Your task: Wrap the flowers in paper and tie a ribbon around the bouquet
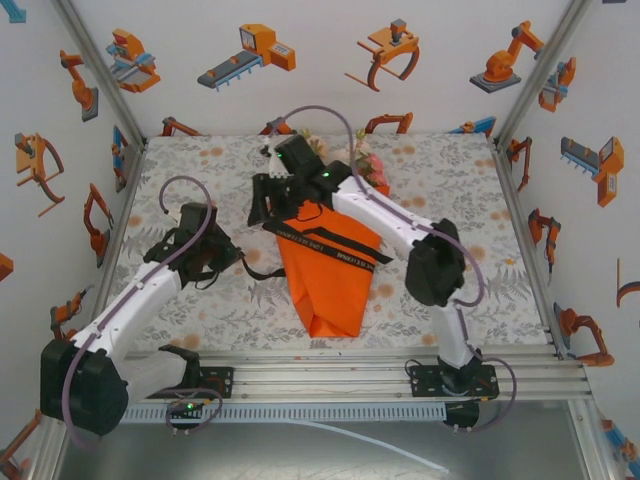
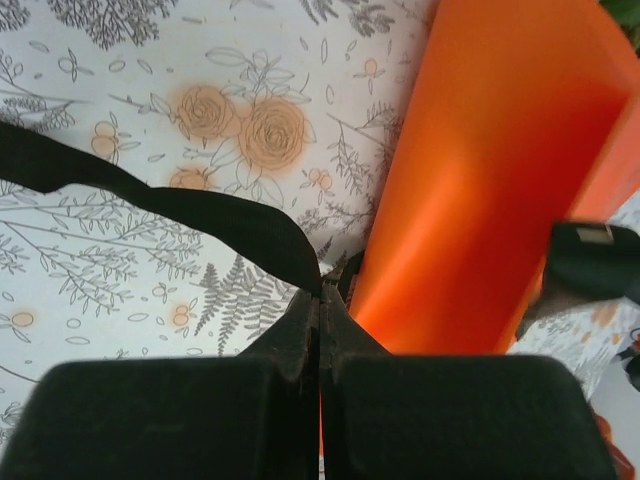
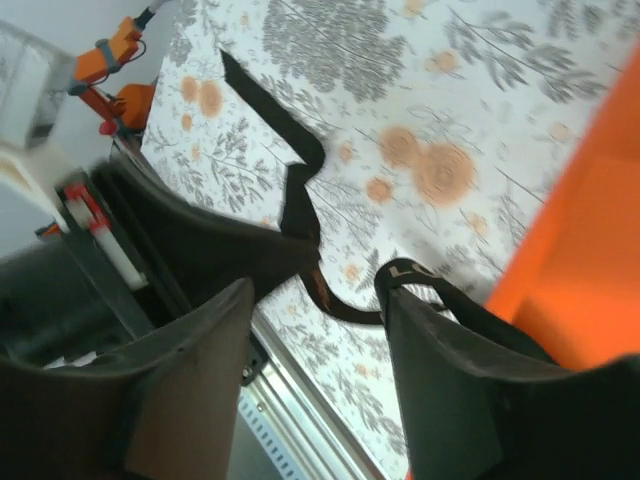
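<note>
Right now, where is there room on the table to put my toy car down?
Free: the right side of the table, between the right arm and the wall, and the far left corner behind the left gripper. Crowded: the middle, where the paper, ribbon, flowers and right gripper bunch together.

The large plain paper sheet [image 1: 335,275] is bright orange with no print at all, and just beside the black left gripper [image 2: 320,295] its colour becomes deeper, almost red, inside the fold. The narrow fabric ribbon [image 2: 150,200] at the tips of this gripper is plain black, and the tablecloth [image 2: 240,130] under it is white with grey ferns and leaves and pale orange roses. Beyond the dark right gripper [image 3: 318,285] the small flowers [image 1: 368,165] look pink and cream, and the white walls [image 1: 330,100] behind them carry orange-and-grey robot cartoons.
</note>
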